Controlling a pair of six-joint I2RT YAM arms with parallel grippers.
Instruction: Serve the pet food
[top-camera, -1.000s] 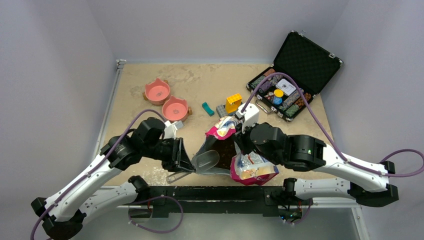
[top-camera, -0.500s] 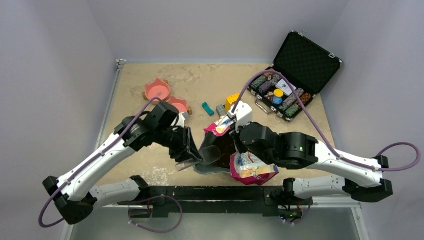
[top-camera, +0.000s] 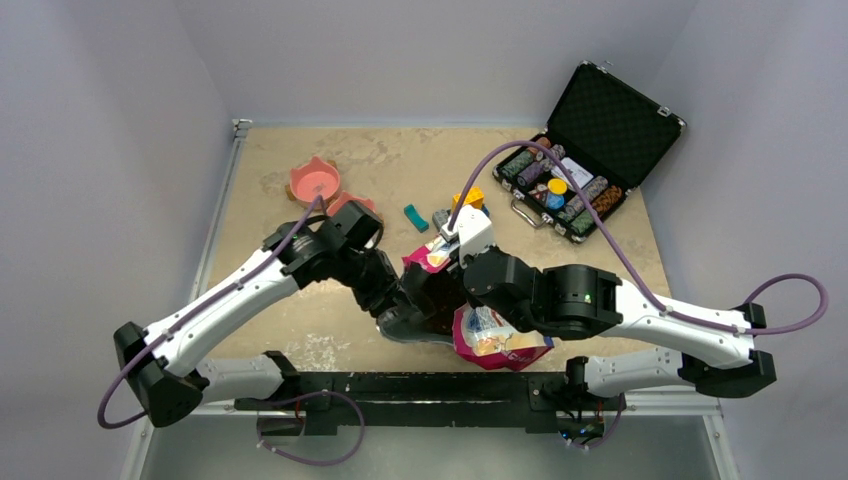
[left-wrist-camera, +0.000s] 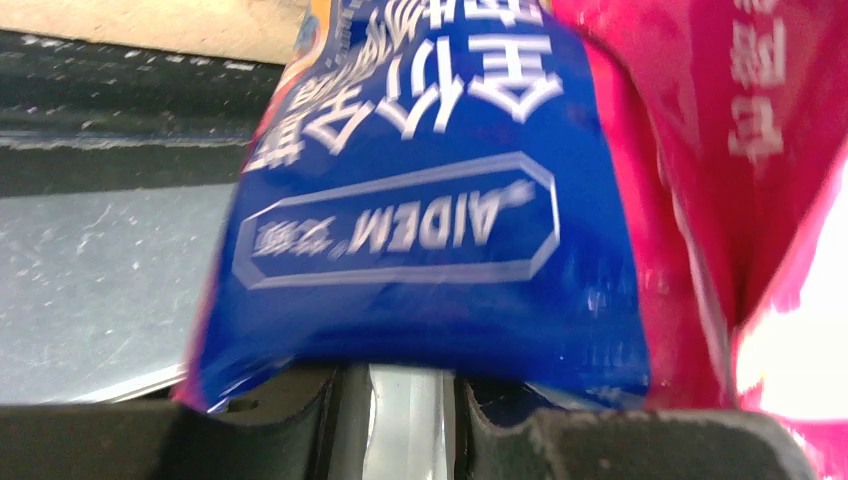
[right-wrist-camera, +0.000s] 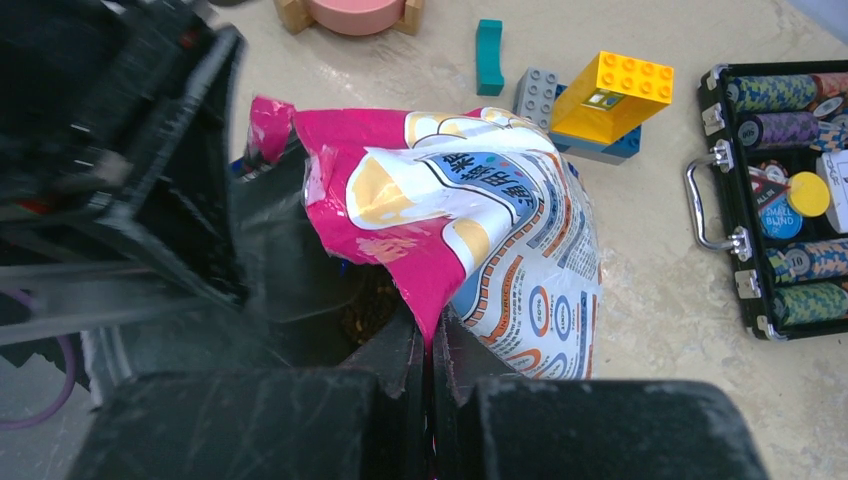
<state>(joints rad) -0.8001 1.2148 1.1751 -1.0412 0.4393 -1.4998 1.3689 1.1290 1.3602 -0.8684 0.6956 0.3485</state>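
Observation:
The pink-and-blue bag (top-camera: 490, 335) stands at the near middle of the table, its mouth held open. My right gripper (right-wrist-camera: 432, 335) is shut on the bag's pink edge (right-wrist-camera: 425, 265). Dark pet food (right-wrist-camera: 365, 310) shows deep inside the mouth. My left gripper (left-wrist-camera: 405, 380) is shut on the clear handle of a plastic scoop (left-wrist-camera: 405, 420), pressed up against the bag's blue side (left-wrist-camera: 420, 240). In the top view the left gripper (top-camera: 400, 305) reaches into the bag's mouth, and most of the scoop is hidden there. Two pink bowls (top-camera: 315, 180) stand at the back left.
An open black case of poker chips (top-camera: 575, 190) lies at the back right. Behind the bag sit a yellow brick (right-wrist-camera: 610, 92), a grey brick (right-wrist-camera: 537, 95) and a teal piece (right-wrist-camera: 488, 55). The nearer pink bowl (top-camera: 350, 205) is partly covered by my left arm.
My left arm has swung right and forward, carrying the scoop from beside the bag into its mouth. The right gripper has kept its hold on the bag's edge and stayed nearly in place.

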